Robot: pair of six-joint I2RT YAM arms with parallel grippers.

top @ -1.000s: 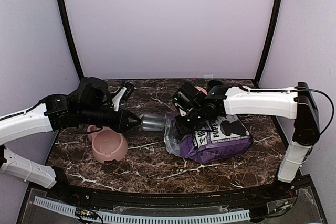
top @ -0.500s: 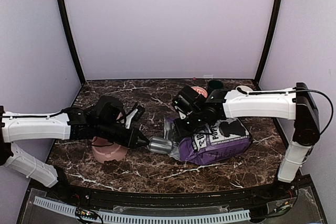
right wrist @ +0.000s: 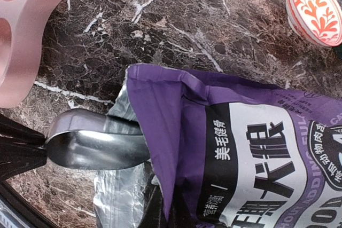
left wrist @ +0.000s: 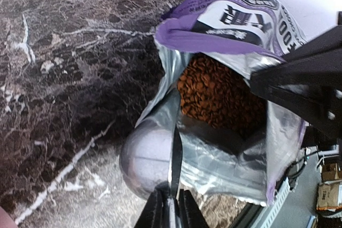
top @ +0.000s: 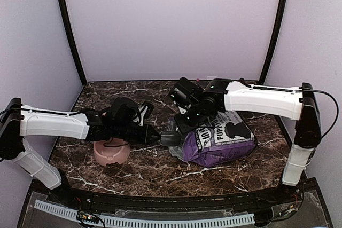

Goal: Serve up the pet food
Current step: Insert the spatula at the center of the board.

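My left gripper (left wrist: 170,202) is clamped on the thin dark handle of a metal scoop (left wrist: 145,156), fingers pressed tight to either side of it. The rounded silver bowl sits just ahead of my fingertips, lying on the silver lining at the lower lip of the bag (left wrist: 224,20). The pet food (left wrist: 214,92) is straight on past the scoop, a heap of small reddish-brown pellets inside the open mouth of the bag. It lies close to the scoop's front edge, but I cannot tell whether any of it is in the scoop. My right gripper (top: 186,123) comes down on the far upper edge of that mouth, across the opening from my left hand. Its jaws are closed, and it looks pinched on the bag's lip, holding the purple flap up. The bag lies on its side on the dark marble table (top: 155,172). The pink double bowl (top: 109,152) sits under my left forearm, behind the left gripper and well back from the bag. In the right wrist view, a small orange-patterned dish (right wrist: 315,9) stands beyond the bag.
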